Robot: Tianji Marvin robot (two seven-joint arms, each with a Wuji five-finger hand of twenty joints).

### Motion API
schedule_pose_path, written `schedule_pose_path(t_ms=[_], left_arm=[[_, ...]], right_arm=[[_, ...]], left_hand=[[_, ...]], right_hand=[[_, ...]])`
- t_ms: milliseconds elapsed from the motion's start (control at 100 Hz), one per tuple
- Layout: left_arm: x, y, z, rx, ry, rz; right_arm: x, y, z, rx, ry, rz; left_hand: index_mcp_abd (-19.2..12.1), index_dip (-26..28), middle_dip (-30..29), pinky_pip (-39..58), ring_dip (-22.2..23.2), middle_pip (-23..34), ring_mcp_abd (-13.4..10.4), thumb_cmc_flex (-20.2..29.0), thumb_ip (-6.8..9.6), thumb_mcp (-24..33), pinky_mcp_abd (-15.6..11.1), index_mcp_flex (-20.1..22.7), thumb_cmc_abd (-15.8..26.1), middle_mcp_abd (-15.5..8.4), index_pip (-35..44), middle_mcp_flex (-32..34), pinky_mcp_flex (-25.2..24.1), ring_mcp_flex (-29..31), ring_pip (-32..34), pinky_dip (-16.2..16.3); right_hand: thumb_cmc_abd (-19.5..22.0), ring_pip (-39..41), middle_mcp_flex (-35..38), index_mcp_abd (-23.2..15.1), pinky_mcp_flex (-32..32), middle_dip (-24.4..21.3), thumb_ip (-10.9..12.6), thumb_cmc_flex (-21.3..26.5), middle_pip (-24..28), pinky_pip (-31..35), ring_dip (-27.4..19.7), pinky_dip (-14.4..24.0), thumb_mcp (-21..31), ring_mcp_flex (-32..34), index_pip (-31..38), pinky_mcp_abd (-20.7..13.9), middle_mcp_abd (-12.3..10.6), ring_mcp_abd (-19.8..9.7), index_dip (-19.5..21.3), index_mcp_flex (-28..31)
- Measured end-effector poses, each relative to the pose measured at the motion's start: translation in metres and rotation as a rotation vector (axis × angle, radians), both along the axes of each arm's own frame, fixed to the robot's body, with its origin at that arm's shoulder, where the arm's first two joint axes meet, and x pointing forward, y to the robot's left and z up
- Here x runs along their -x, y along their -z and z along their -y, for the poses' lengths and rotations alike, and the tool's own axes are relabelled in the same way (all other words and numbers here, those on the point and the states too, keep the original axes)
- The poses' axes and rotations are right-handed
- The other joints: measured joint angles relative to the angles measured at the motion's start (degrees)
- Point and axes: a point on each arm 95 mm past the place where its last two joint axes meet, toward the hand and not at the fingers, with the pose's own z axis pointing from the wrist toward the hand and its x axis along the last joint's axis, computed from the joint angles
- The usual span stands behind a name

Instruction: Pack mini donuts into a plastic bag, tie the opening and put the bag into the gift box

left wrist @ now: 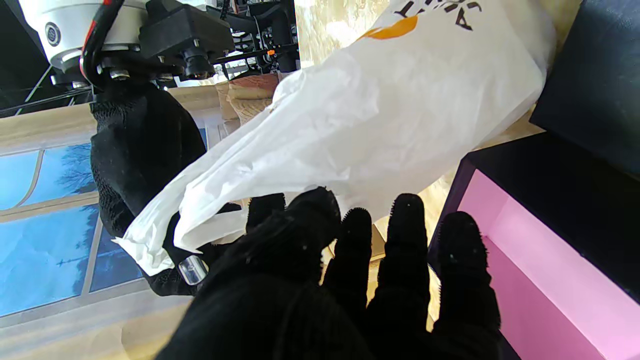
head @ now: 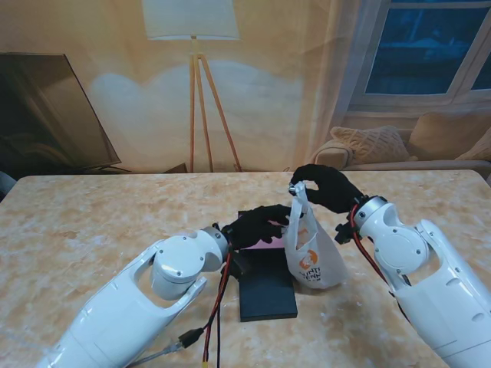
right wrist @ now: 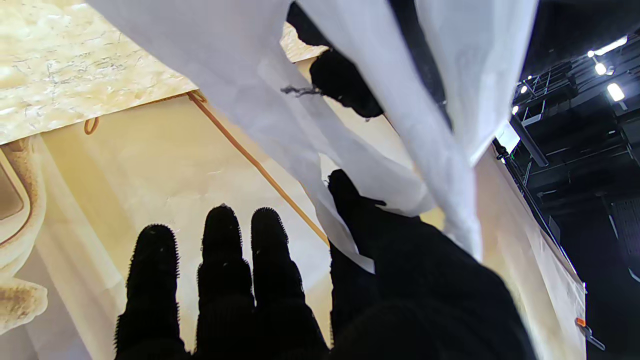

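White plastic bag (head: 311,257) hangs pinched in the right hand (head: 328,188), contents hidden; left hand (head: 257,226) spread, empty.

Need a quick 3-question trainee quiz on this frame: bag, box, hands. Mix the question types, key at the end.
1. True or false: the white bag lies flat inside the gift box.
2. Which hand pinches the bag's top? A) left hand B) right hand C) neither
3. Fill in: the gift box's open inside is ____ in colour.

Key
1. False. It hangs upright from its top, just right of the box, apparently reaching the table.
2. B. The left hand, fingers spread, reaches over the box toward the bag and holds nothing.
3. Pink, clearest in the left wrist view; the black lid lies nearer to me than the box.
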Motion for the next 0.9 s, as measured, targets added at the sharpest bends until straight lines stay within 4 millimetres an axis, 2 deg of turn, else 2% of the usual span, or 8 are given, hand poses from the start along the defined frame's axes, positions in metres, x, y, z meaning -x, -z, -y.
schedule_pose_path(t_ms=[150, 270, 340, 420, 510, 620, 720, 900], left_arm=[[0.0004, -0.0002, -0.0007, 0.001, 0.022, 0.011], [0.0007, -0.0005, -0.0015, -0.001, 0.026, 0.014], [0.0004, -0.0008, -0.0018, -0.013, 0.021, 0.024], [-0.0001, -0.0012, -0.0029, -0.016, -0.007, 0.027], [0.0003, -0.0017, -0.0041, 0.003, -0.044, 0.003], [0.0014, -0.0019, -0.0031, 0.02, -0.037, -0.01], [0.0027, -0.0027, -0.0015, 0.031, -0.008, -0.003], [0.0055, -0.0018, 0.0006, 0.036, 0.026, 0.003]], right_arm=[[0.0017, -0.0002, -0.0014, -0.003, 0.007, -0.006], [0.0016, -0.0003, -0.0023, 0.016, 0.029, 0.016], [0.0013, -0.0012, -0.0033, 0.049, 0.049, 0.062], [0.0013, -0.0012, -0.0043, 0.043, 0.055, 0.067], [0.0015, 0.0002, -0.0054, 0.025, 0.067, 0.045], [0.0026, 0.0018, -0.0066, 0.014, 0.079, 0.026], [0.0038, 0.0044, -0.0075, 0.015, 0.084, 0.023], [0.0059, 0.0072, -0.0084, 0.019, 0.089, 0.023]], left_hand=[[0.0, 0.0, -2.5, -2.6, -5.3, -0.7, 0.0, 0.6, 0.51, 0.1, 0.0, 0.0, 0.6, -1.0, 0.0, 0.0, -0.1, -0.4, -4.6, -1.8], [0.0, 0.0, -1.8, -3.1, -5.0, 0.0, 0.0, 1.2, 0.52, 2.8, 0.0, 0.0, 0.6, -0.4, 0.0, -1.4, -0.4, -0.7, -4.5, -2.0], [0.1, 0.0, 5.7, -1.1, 9.7, 4.6, 0.0, 1.2, 0.53, 4.5, -0.5, 0.1, -0.3, 0.0, 0.0, -2.1, -0.6, -0.7, 0.7, -1.7], [0.8, 0.0, 22.8, 2.7, 27.6, 6.4, 0.7, 1.2, -0.88, 7.1, -0.7, 0.1, -2.8, 0.5, 0.0, -2.0, -0.5, 1.2, 5.1, 1.5], [0.9, -0.4, 31.8, 6.7, 35.2, 6.8, 0.6, 1.2, -1.39, 7.7, -1.3, -1.7, -4.9, 0.5, -1.0, -1.2, 0.5, 3.9, 10.3, 4.2], [1.6, -2.3, 32.1, 7.3, 35.2, 6.9, 0.6, 0.9, -1.46, 7.3, -1.3, -5.3, -6.3, 0.6, -4.2, -0.7, 0.6, 3.6, 13.1, 4.6], [3.1, -3.7, 18.1, 6.0, 23.2, 7.3, 0.6, -9.4, -0.04, 7.1, -1.3, -8.2, -3.0, 1.2, -7.8, -3.5, -0.6, -0.1, 14.6, 4.6], [4.2, -3.7, 16.1, 5.4, 21.1, 6.2, 0.7, -11.5, 0.48, 8.4, -1.3, -8.7, -3.0, 1.2, -9.5, -3.5, -0.7, -0.8, 14.5, 4.6]], right_hand=[[0.0, -1.6, -0.8, 0.0, -1.0, -1.2, 0.0, 0.0, -0.9, -0.7, -1.0, -0.5, 0.0, -0.1, 0.0, 0.7, 0.6, 0.6, 0.0, 0.0], [0.0, -2.0, -1.3, 0.0, -1.5, -1.4, 0.0, 0.6, -1.0, -0.9, -1.2, -0.7, -0.6, -0.7, 0.0, 1.4, 1.7, 1.2, 0.0, 0.0], [0.0, -2.0, -1.7, 0.7, -1.6, -1.4, 0.0, 0.9, -1.4, -1.0, -1.2, -1.0, -0.6, -0.7, 0.0, 1.4, 2.1, 1.4, 0.0, 0.0], [0.0, -2.0, -1.7, 1.5, -1.7, -1.4, 0.0, 1.4, -1.4, -1.0, -1.2, -1.2, -0.6, -0.8, 0.0, 1.4, 2.3, 1.8, 0.0, 0.0], [0.0, -2.0, -1.7, 2.7, -1.7, -1.4, 0.0, 2.0, -1.4, -1.0, -1.2, -1.2, -0.6, -0.8, 0.0, 1.4, 2.4, 1.9, 0.0, 0.0], [0.0, -2.0, -1.7, 3.2, -1.7, -1.4, 0.0, 2.2, -1.4, -1.0, -1.2, -1.2, -0.6, -0.8, 0.0, 1.4, 2.9, 2.3, 0.0, 0.0], [0.0, -2.0, -1.7, 4.1, -1.7, -1.5, 0.0, 2.4, -1.4, -0.8, -1.2, -1.2, -0.1, -0.8, 0.0, 1.4, 3.0, 2.3, 0.0, 0.0], [0.0, -2.0, -1.7, 4.9, -1.6, -1.5, 0.0, 2.8, -0.8, -0.6, -1.2, -1.2, 0.3, -0.8, 0.0, 1.1, 3.0, 2.3, 0.0, 0.0]])
